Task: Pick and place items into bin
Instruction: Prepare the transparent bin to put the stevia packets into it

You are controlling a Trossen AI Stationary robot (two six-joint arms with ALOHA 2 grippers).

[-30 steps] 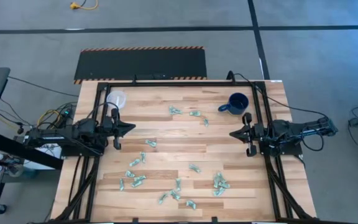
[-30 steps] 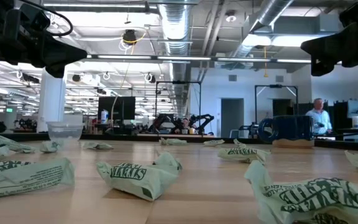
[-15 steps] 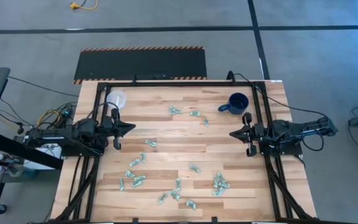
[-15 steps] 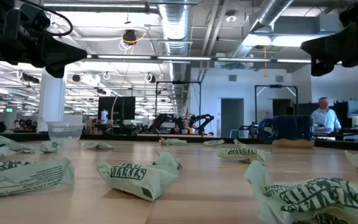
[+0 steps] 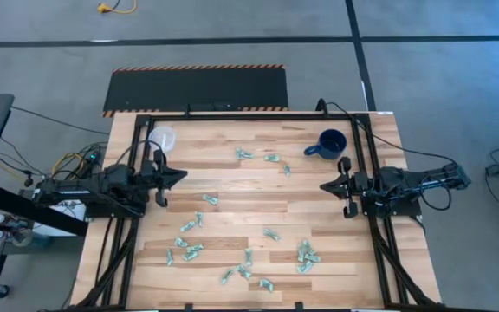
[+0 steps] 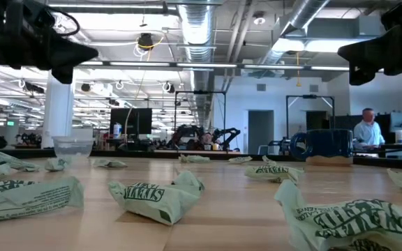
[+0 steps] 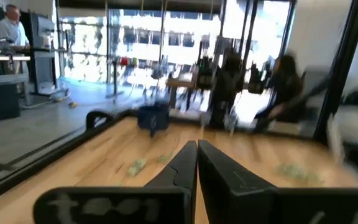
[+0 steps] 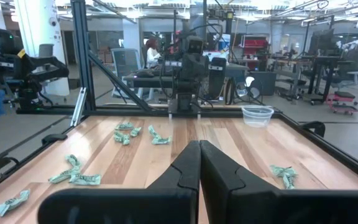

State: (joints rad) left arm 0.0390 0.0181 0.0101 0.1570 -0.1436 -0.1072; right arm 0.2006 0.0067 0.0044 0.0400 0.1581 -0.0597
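Littering bare wood planks, crinkled green-white items lie apart from translucent round bin.

the table is showing pale, honey-toned wood planks with darker streaks, framed by black rails. the items are looking pale green and white, with dark green lettering printed across their crinkled surfaces in the low view. the bin is appearing translucent and whitish. a mug is showing dark blue. both arms are appearing black, and the left gripper and right gripper are matching them. a black mat edged with orange-and-black stripes is lying on the grey floor.
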